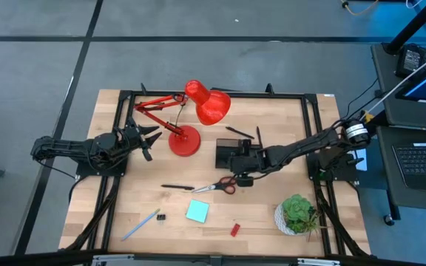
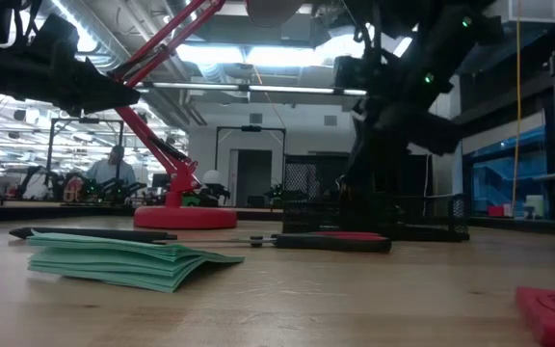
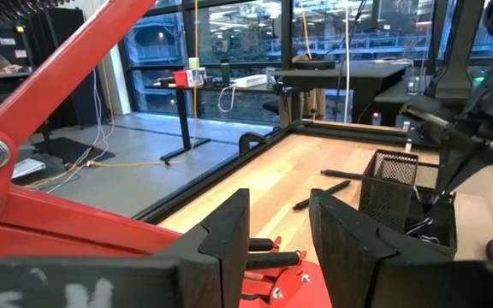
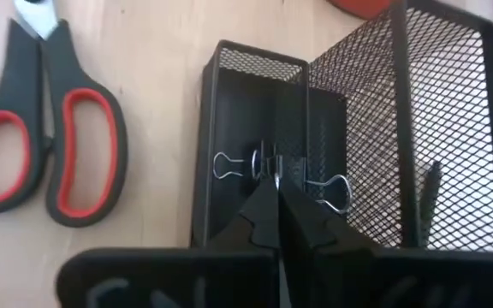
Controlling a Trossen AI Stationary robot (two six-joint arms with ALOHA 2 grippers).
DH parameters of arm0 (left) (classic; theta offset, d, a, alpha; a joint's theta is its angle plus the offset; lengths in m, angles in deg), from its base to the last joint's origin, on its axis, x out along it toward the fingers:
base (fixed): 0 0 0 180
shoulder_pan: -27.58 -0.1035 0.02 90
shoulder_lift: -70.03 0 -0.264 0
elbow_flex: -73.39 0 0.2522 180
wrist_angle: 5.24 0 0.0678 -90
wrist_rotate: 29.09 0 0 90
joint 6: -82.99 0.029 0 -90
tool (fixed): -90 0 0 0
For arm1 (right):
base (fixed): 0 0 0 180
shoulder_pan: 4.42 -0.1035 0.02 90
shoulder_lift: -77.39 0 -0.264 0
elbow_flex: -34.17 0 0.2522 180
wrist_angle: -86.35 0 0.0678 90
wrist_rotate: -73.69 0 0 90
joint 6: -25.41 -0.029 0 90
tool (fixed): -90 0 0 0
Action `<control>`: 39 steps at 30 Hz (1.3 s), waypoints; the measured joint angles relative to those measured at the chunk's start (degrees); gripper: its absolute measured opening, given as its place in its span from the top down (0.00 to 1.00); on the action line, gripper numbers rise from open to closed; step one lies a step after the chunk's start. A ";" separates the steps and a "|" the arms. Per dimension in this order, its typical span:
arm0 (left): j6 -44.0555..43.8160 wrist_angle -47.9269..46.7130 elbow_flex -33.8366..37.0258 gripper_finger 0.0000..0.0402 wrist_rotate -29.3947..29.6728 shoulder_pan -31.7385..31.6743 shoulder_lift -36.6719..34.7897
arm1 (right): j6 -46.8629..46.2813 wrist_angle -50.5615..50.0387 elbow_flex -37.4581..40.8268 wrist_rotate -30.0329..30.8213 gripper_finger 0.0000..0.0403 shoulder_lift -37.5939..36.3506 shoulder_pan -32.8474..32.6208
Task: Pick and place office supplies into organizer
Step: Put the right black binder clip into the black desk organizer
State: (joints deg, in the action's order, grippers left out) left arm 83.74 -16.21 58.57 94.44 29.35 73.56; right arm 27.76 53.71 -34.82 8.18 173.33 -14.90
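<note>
Organizer [image 1: 228, 153] is sitting at the table's middle in the high view, at about 3 o'clock from the lamp [image 1: 191, 122]. I am reaching my right claw [image 1: 244, 167] over its near edge, presumably so that what I carry ends above a compartment. The scissors [image 1: 217, 187] are lying just at 6 o'clock from it, the pad [image 1: 197, 212] farther down, a blue pen [image 1: 140, 224] at 8 o'clock, a red piece [image 1: 235, 230] at 6, and the plant [image 1: 297, 213] at 4. My left claw [image 1: 145, 139] is waiting at 9 o'clock of the lamp base.

Low view is showing the pad [image 2: 114, 258] close in front, the scissors [image 2: 326, 242] beyond it, and the mesh organizer [image 2: 374, 212] behind, with my right arm coming down on it from above.

Left wrist view is showing my left fingers [image 3: 229, 244] parted with nothing between them, and the organizer [image 3: 400, 192] well off across the table.

Right wrist view is looking straight into the organizer [image 4: 332, 128]. My right fingers [image 4: 259, 222] are pressed together on a binder clip [image 4: 276, 175], its wire loops sticking out either side, inside the low front compartment. I judge it only needs releasing. The scissors [image 4: 50, 137] are lying just outside the wall.
</note>
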 joint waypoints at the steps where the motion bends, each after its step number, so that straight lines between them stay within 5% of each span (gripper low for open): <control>1: 0.00 0.00 -0.01 0.71 0.00 -0.01 0.00 | 0.32 1.17 0.71 0.89 1.00 0.00 -0.03; 21: 0.00 0.00 0.00 0.71 0.14 0.01 0.00 | 1.13 8.22 4.15 3.74 1.00 3.19 -0.17; 39: 0.00 0.00 -0.01 0.71 0.13 -0.01 0.00 | 1.09 8.94 4.17 3.18 0.89 3.28 -0.17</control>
State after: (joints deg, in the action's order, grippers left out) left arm 83.74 -16.21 58.56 94.56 29.34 73.56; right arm 28.85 62.66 -30.66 11.36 176.61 -15.07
